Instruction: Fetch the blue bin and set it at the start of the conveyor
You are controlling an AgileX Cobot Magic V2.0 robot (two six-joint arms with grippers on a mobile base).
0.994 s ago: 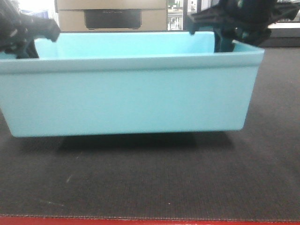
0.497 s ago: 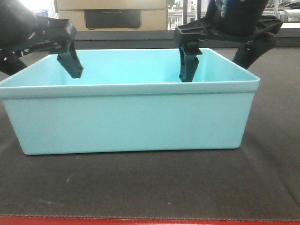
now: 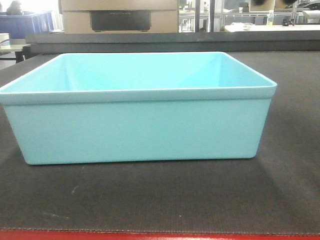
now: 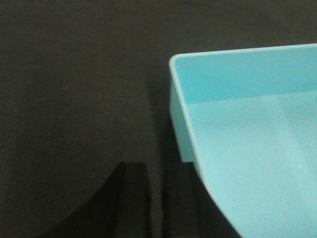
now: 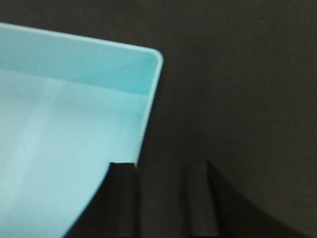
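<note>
Our left gripper [image 4: 156, 203] hovers with a narrow gap, holding nothing, above the left wall of the wide shallow light turquoise plastic blue bin [image 3: 137, 122]. The bin sits flat on the dark grey textured rubber conveyor start [image 3: 200, 200], long axis parallel to its red near edge. Our right gripper [image 5: 161, 198], jaws apart and empty, is raised well above the right wall.

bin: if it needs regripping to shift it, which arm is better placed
Right, probably. The right gripper has its fingers well above the bin wall, one over the inside, one over the belt. The left gripper has both fingers outside the wall.
</note>
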